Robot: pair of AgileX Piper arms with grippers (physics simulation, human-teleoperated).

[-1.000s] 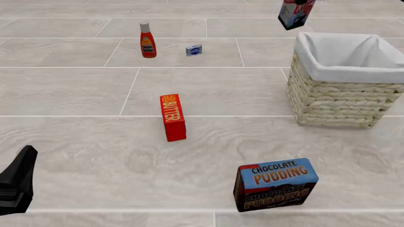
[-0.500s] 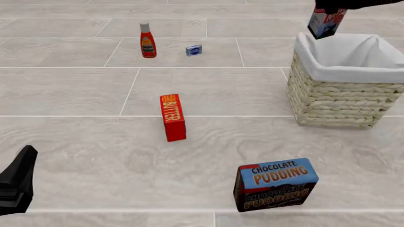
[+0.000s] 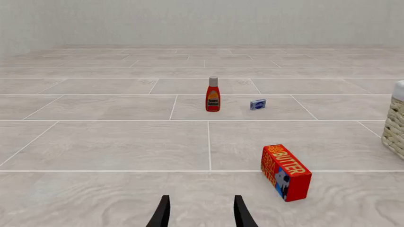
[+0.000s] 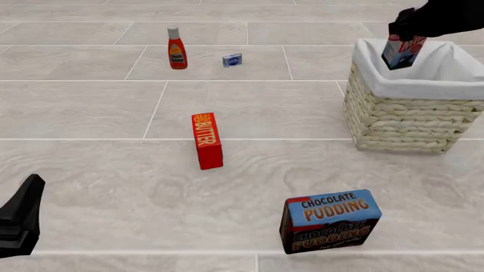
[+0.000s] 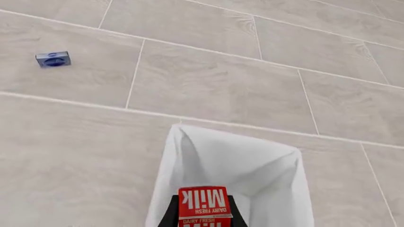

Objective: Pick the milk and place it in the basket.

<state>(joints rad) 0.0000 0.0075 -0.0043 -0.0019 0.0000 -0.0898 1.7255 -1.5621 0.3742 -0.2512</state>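
Front view: the right gripper (image 4: 403, 33), closed on the milk (image 4: 400, 52), holds the carton upright above the open mouth of the basket (image 4: 404, 122), near its far left corner. Right wrist view: fingers pinch both sides of the carton, white lining directly below. Left gripper (image 3: 200, 215), fingers spread apart and holding nothing, sits low at the near left. Butter box (image 4: 206, 140), ketchup bottle (image 4: 177, 49), small blue packet (image 4: 232, 60) and pudding box (image 4: 330, 220) rest on the table (image 4: 90, 113).
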